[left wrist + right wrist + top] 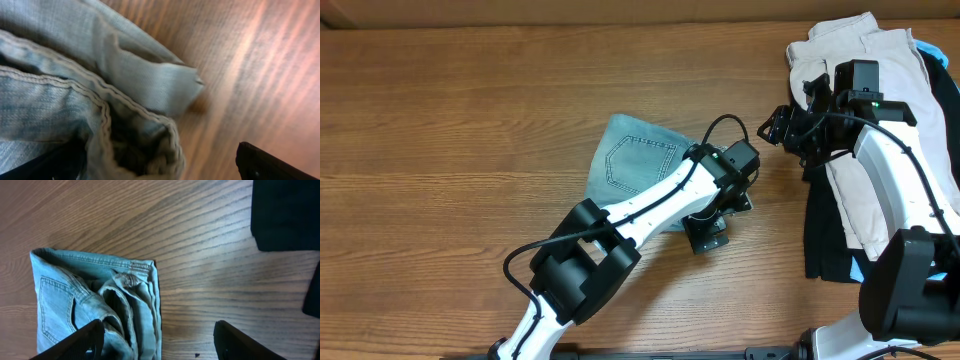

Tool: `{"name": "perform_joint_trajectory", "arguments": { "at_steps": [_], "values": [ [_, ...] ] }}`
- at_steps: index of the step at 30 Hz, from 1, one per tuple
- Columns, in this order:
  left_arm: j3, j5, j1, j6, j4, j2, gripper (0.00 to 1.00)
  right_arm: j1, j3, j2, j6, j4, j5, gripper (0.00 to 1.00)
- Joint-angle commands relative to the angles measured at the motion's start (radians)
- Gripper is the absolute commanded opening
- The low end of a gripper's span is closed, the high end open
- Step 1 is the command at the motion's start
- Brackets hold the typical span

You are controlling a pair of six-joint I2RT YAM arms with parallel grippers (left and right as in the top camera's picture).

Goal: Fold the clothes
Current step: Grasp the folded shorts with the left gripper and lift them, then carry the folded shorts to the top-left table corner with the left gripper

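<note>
Left arm is seen stretched diagonally from the lower edge towards the centre, wrist bent downward. The left gripper is held low, its fingers spread wide. On the other side, the right arm is raised along the right edge and turned inward. The right gripper is pointed left, fingers parted wide.

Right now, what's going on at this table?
Two robot arms are folding clothes. The left gripper is low at the right edge of the denim shorts, which lie bunched in a rough fold in the middle of the table. Its fingers are spread, with denim against one. The right gripper hangs open and empty by the left edge of the pile of beige, black and blue clothes.
</note>
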Motion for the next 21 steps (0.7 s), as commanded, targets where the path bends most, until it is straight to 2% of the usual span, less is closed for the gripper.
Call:
{"name": "perform_joint_trajectory", "arguments": {
  "at_steps": [1, 3, 6, 9, 11, 15, 21],
  "values": [
    [-0.097, -0.108, 0.039, -0.035, 0.033, 0.002, 0.99, 0.0, 0.032, -0.037, -0.001, -0.002, 0.002, 0.74],
    [-0.122, -0.156, 0.05, -0.056, 0.058, 0.002, 0.92, 0.0, 0.032, -0.037, -0.001, -0.002, 0.002, 0.74],
    [-0.128, -0.191, 0.071, -0.092, 0.064, 0.002, 0.76, 0.0, 0.032, -0.037, -0.001, -0.001, 0.002, 0.74],
    [-0.128, -0.235, 0.101, -0.154, 0.071, 0.002, 0.44, 0.0, 0.032, -0.037, -0.001, -0.001, 0.002, 0.74],
    [-0.128, -0.265, 0.135, -0.199, 0.078, 0.002, 0.31, 0.0, 0.032, -0.037, -0.001, -0.002, 0.002, 0.74],
    [-0.128, -0.298, 0.227, -0.275, 0.103, 0.002, 0.15, 0.0, 0.032, -0.037, -0.001, -0.002, 0.002, 0.74],
    [-0.128, -0.296, 0.449, -0.343, 0.196, 0.002, 0.05, 0.0, 0.032, -0.037, -0.001, -0.002, 0.002, 0.74]
  ]
}}
